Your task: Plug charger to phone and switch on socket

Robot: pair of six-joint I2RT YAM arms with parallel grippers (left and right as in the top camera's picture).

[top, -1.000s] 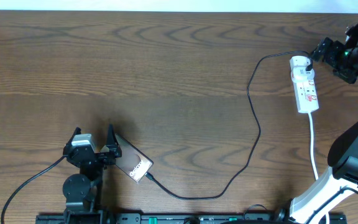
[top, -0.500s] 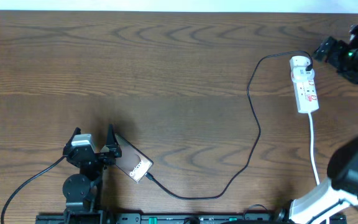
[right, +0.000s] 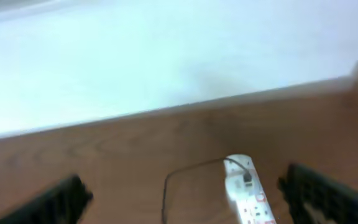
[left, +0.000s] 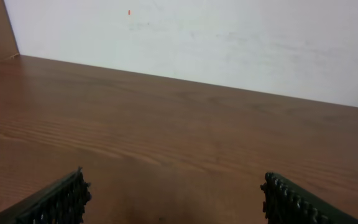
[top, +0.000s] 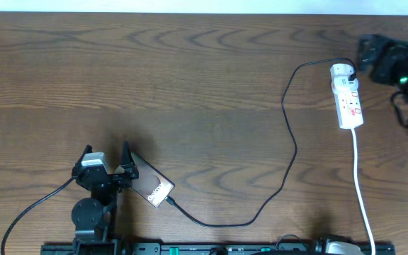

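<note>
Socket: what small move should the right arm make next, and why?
Probably keep moving the right gripper away from the socket. The charger already appears to reach the phone, and the gripper is high above the table, clear of the socket, open, holding nothing.

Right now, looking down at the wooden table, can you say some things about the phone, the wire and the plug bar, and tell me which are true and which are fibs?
1. The thin black charger cable reaches the lower end of the flat brown phone. True.
2. The long white power strip lies right beside the phone. False: it lies far off, at the right side of the wooden table.
3. The left gripper is open with nothing in it. True.
4. The right gripper is squeezing the power strip. False: its fingers are wide apart and off the strip.
</note>
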